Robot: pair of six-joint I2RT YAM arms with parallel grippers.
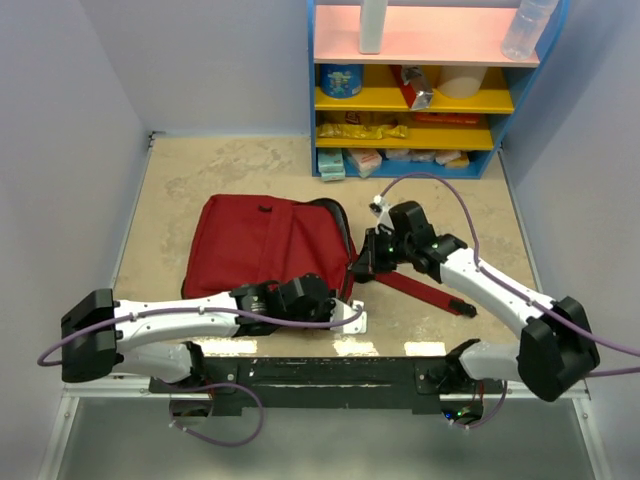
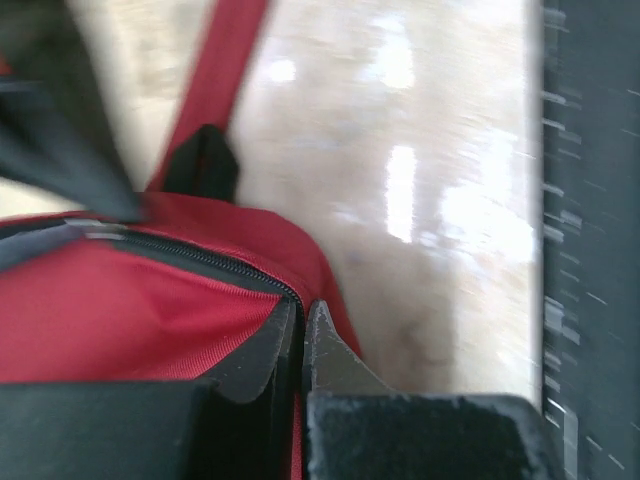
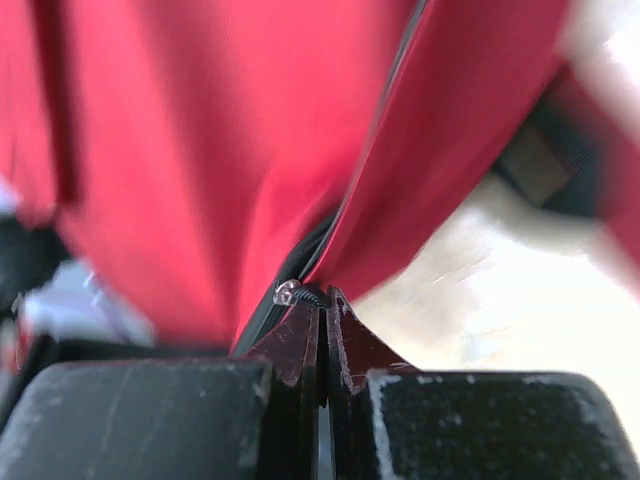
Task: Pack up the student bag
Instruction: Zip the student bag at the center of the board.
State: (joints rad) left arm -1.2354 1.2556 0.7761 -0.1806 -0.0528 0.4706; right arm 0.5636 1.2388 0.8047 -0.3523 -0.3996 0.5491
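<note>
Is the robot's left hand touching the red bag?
Touching. The left wrist view shows the left gripper shut, pinching the red bag beside its zipper.

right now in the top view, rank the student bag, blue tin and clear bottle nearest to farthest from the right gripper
1. student bag, touching the right gripper
2. blue tin, in the shelf unit behind
3. clear bottle, atop it, far right

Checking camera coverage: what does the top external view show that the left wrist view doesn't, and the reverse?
Only top external: the shelf unit, and the right gripper at the right edge of the student bag. Only left wrist: the zipper running up to the left gripper, shut on the bag's corner. Both: the red bag, its strap and the table.
</note>
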